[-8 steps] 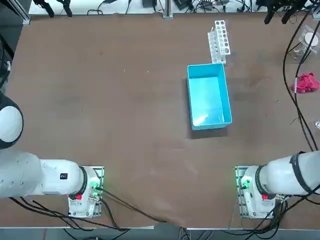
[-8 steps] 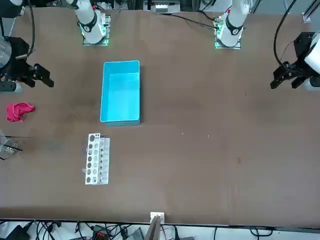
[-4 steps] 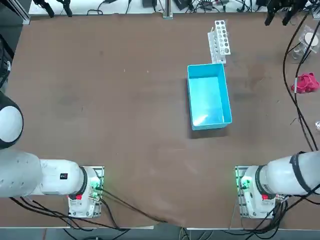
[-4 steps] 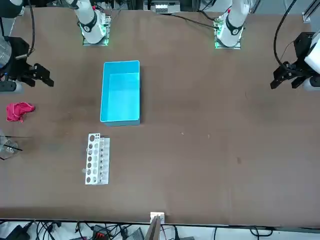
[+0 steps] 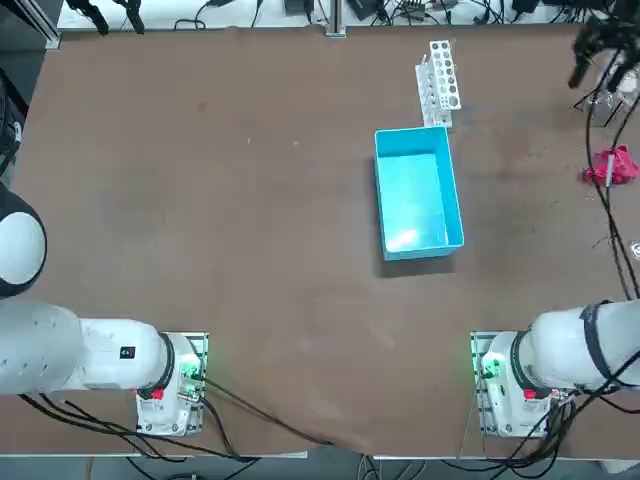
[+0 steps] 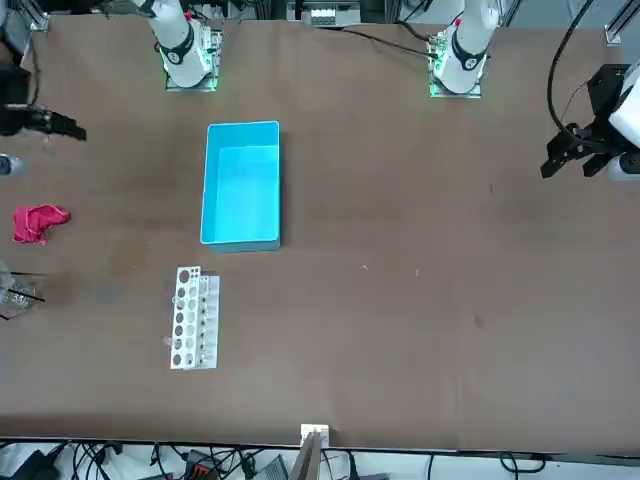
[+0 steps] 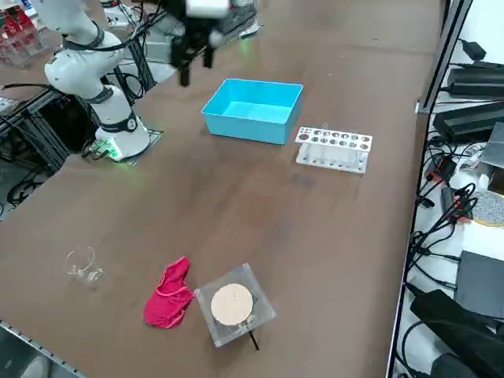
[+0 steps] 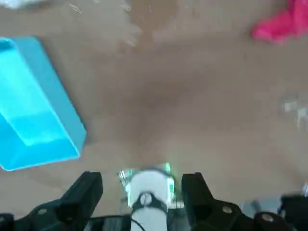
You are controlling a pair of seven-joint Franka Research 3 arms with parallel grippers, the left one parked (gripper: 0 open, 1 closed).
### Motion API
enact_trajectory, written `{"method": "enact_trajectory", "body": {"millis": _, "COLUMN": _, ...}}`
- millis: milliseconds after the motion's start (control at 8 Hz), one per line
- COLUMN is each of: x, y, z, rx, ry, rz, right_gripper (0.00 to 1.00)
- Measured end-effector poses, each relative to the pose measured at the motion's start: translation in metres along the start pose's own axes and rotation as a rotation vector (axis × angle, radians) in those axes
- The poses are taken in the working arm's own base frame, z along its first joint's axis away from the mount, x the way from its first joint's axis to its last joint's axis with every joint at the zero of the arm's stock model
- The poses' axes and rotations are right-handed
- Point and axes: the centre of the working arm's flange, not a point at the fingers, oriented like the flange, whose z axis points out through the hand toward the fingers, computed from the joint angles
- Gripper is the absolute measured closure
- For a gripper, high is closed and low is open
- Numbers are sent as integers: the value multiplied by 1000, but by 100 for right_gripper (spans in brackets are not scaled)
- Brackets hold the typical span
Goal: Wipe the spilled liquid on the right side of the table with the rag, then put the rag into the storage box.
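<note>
1. Table (image 5: 280, 200): brown; darker blotchy patch (image 8: 154, 14), right.
2. Storage box (image 5: 418, 195): light blue.
3. Rag (image 7: 169, 293): magenta-pink, right.
4. Rack (image 7: 335, 150), far: white, rows of round holes.
5. Right gripper (image 8: 143, 185), above table's right side: black.
6. Disc (image 7: 231, 305), right: cream.

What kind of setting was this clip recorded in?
Probably a robotics lab or test station: a robot arm base is bolted at the edge of a wide brown table, a rack with round holes stands on it, and loose black cables and electronics crowd the side.
</note>
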Motion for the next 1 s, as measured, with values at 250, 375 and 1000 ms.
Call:
{"method": "enact_trajectory", "body": {"millis": 250, "x": 20, "y": 76, "z": 32, "rx": 36, "ry": -84, "rz": 184, "right_gripper": 0}}
{"method": "enact_trajectory", "body": {"millis": 375, "x": 34, "y": 114, "z": 50, "rx": 38, "ry": -93, "rz": 282, "right_gripper": 0}}
{"method": "enact_trajectory", "body": {"millis": 1000, "x": 121, "y": 257, "z": 167, "rx": 88, "ry": 44, "rz": 720, "right_gripper": 0}}
